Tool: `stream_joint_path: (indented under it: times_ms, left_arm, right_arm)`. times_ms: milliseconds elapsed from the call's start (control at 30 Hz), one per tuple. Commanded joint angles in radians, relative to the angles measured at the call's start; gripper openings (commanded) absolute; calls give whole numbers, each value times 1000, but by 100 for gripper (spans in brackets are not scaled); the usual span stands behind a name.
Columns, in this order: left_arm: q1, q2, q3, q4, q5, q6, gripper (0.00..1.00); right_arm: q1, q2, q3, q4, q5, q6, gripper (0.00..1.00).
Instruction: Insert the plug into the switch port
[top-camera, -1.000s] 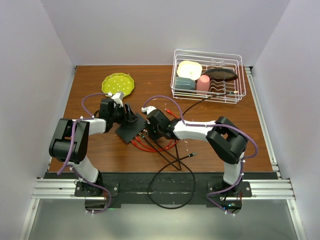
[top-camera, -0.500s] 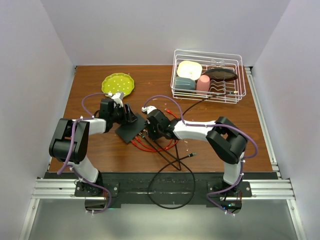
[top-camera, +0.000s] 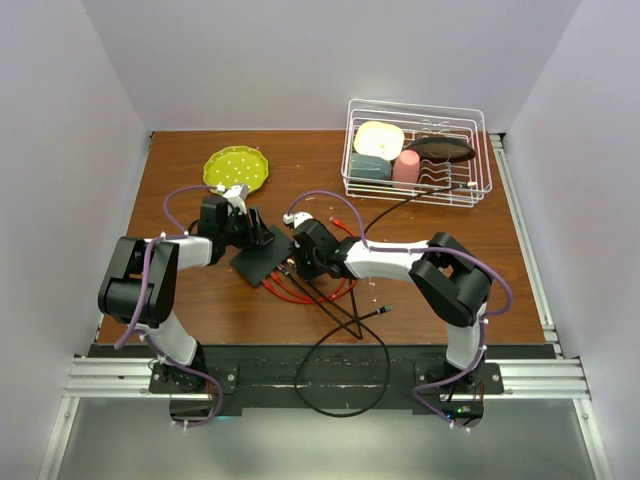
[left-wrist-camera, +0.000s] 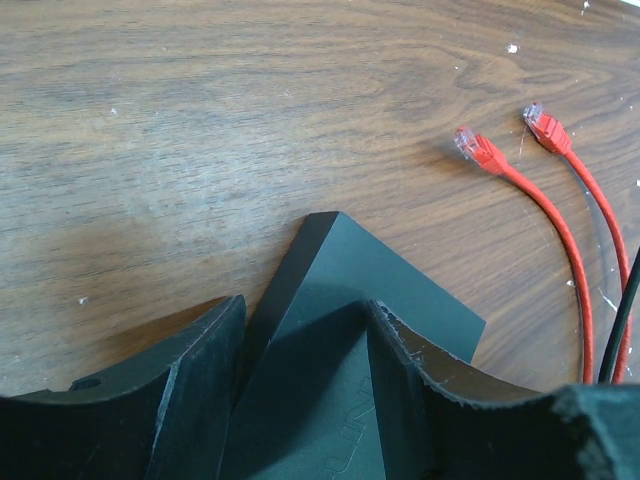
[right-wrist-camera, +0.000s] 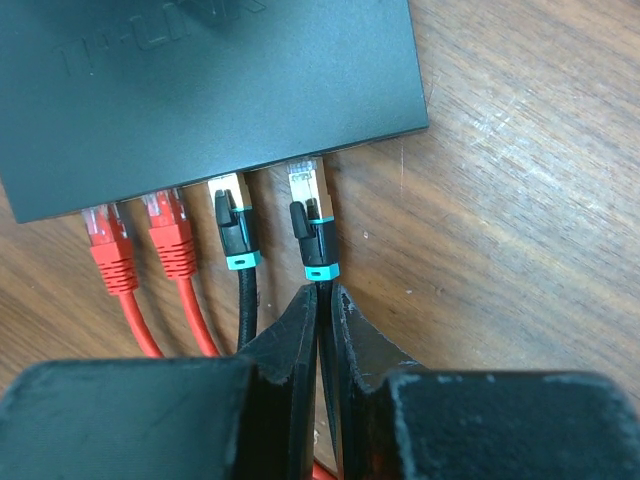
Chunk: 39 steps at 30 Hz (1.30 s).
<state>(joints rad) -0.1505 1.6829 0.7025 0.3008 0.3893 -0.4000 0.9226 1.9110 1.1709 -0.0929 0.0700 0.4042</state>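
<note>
Nearest the arm bases, a loop of black cable (top-camera: 340, 385) sags off the table (top-camera: 200, 300) edge, well short of the switch (top-camera: 262, 262). Just in front of the switch's near edge, the right gripper (right-wrist-camera: 322, 300) is pinched narrow on the tail of the plug (right-wrist-camera: 312, 225), where its black lead begins; the fingers (right-wrist-camera: 290, 335) run out of the bottom of the wrist picture. The plug's gold tip sits right at the switch's edge, at the end of a row with a second black plug (right-wrist-camera: 234, 225) and two red plugs (right-wrist-camera: 140, 235). The switch port itself is tucked under the lip of the switch, so I cannot tell how far the tip is in.

At the switch's far corner, the left gripper (left-wrist-camera: 300, 330) stands fairly wide with that corner between its fingers (left-wrist-camera: 200, 385). Whether they press it I cannot make out, and most of the switch is cut off there.

Beyond the switch lie two loose red cable ends (left-wrist-camera: 475, 148). Farther still are a yellow-green plate (top-camera: 236, 168) and, off to the right of the switch, a white wire rack (top-camera: 470, 190) of dishes.
</note>
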Motion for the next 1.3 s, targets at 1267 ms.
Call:
stream_joint_path:
  times_ms: [1267]
  left_arm:
    - [5,-17,14,-45,17,18,56]
  right_arm:
    - [-28,-9,1,309,-123,93,0]
